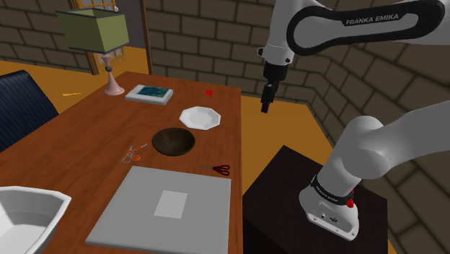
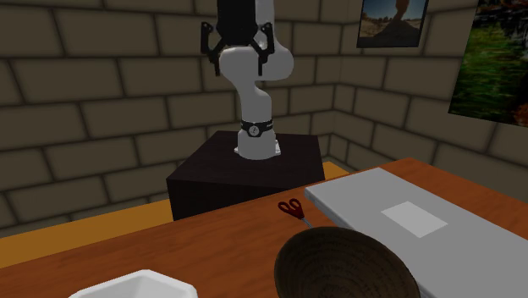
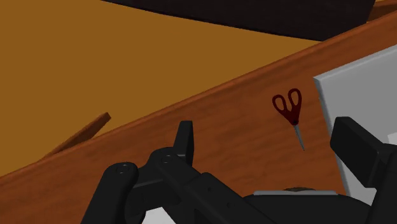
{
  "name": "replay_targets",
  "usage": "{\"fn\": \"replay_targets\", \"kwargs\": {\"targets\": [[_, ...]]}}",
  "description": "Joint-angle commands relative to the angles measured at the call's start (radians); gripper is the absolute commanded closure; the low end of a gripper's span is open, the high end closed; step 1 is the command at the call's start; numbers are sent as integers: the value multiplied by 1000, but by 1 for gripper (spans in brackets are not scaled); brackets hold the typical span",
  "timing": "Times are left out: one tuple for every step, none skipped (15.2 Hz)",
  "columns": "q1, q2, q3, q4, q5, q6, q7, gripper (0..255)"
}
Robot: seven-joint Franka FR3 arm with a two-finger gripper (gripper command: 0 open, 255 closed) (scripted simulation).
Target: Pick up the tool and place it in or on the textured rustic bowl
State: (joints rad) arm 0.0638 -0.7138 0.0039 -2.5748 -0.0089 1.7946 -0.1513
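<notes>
Scissors with dark red handles are pictured lying flat, blades closed, close to the table edge nearest the stand, just beside a corner of a grey slab. The gripper is held high above that edge, its fingers spread wide apart and nothing grasped between them. The dark, rough-walled bowl is set further in, toward the table's middle, empty and apart from the scissors. The approach is judged to be the step in hand. The gripper should be lowered straight over the pivot, the fingers turned across the blades and kept clear of the slab's corner. A second pair beyond the bowl is best left untouched.
</notes>
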Motion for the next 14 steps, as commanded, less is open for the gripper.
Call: {"fn": "replay_targets", "kwargs": {"targets": [[17, 27, 12, -52, 11, 92, -2, 0], [25, 45, 18, -70, 16, 134, -2, 0], [34, 66, 25, -86, 21, 176, -2, 0], [43, 88, 32, -101, 27, 219, -3, 0], [51, 112, 39, -115, 32, 262, -3, 0], [60, 139, 46, -126, 37, 306, -3, 0], [68, 167, 53, -137, 41, 350, -3, 0], [77, 197, 61, -146, 46, 395, -4, 0], [85, 229, 68, -153, 50, 439, -4, 0], [93, 263, 76, -158, 54, 484, -3, 0], [100, 298, 84, -162, 57, 529, -3, 0], [108, 335, 92, -164, 59, 574, -2, 0], [114, 373, 100, -165, 61, 618, -1, 0], [121, 413, 108, -164, 61, 662, 1, 0]]}}
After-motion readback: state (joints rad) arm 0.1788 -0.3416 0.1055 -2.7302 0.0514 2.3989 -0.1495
